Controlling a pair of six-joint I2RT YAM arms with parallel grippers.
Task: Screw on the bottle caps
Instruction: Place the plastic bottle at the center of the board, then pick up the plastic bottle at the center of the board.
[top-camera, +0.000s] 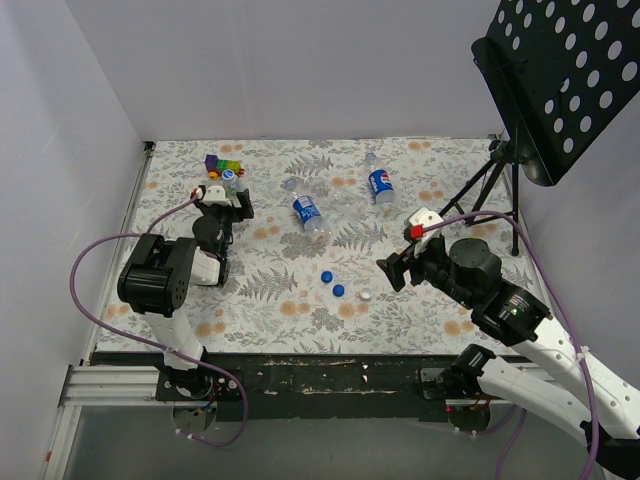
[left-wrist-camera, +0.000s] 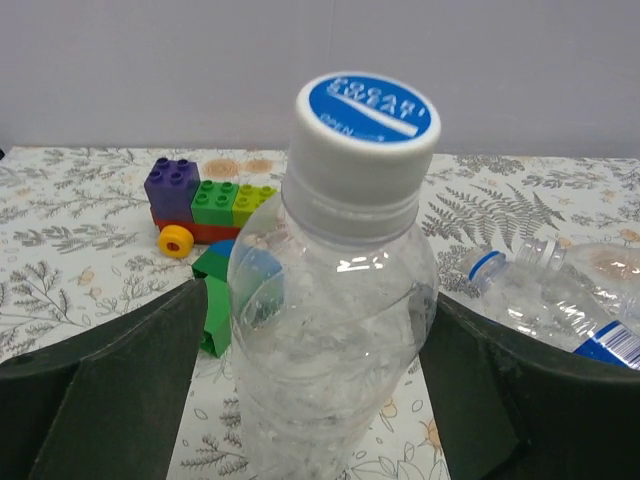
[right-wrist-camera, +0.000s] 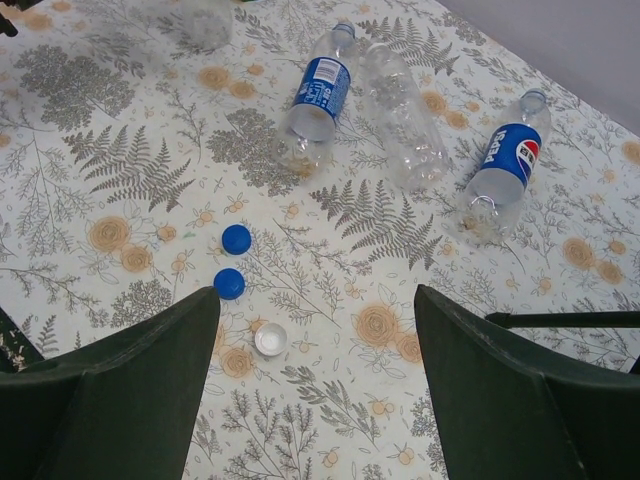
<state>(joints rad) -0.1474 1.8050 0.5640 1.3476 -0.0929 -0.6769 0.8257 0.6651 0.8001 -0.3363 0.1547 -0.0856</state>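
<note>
A clear crinkled bottle (left-wrist-camera: 330, 330) stands upright between the fingers of my left gripper (left-wrist-camera: 312, 290), with a white cap with a blue top (left-wrist-camera: 368, 110) on its neck. The jaws are wide apart, and table shows between the left finger and the bottle. In the top view this gripper (top-camera: 228, 197) is at the far left. Two Pepsi bottles (right-wrist-camera: 320, 95) (right-wrist-camera: 505, 165) and a clear bottle (right-wrist-camera: 405, 125) lie uncapped. Two blue caps (right-wrist-camera: 236, 238) (right-wrist-camera: 229, 284) and a white cap (right-wrist-camera: 270, 340) lie loose. My right gripper (right-wrist-camera: 317, 300) hangs open and empty above them.
Multicoloured toy blocks (left-wrist-camera: 205, 205) sit behind the standing bottle at the far left corner (top-camera: 222, 165). A black music stand (top-camera: 560, 80) on a tripod (top-camera: 490, 180) overhangs the right side. White walls close the back and left.
</note>
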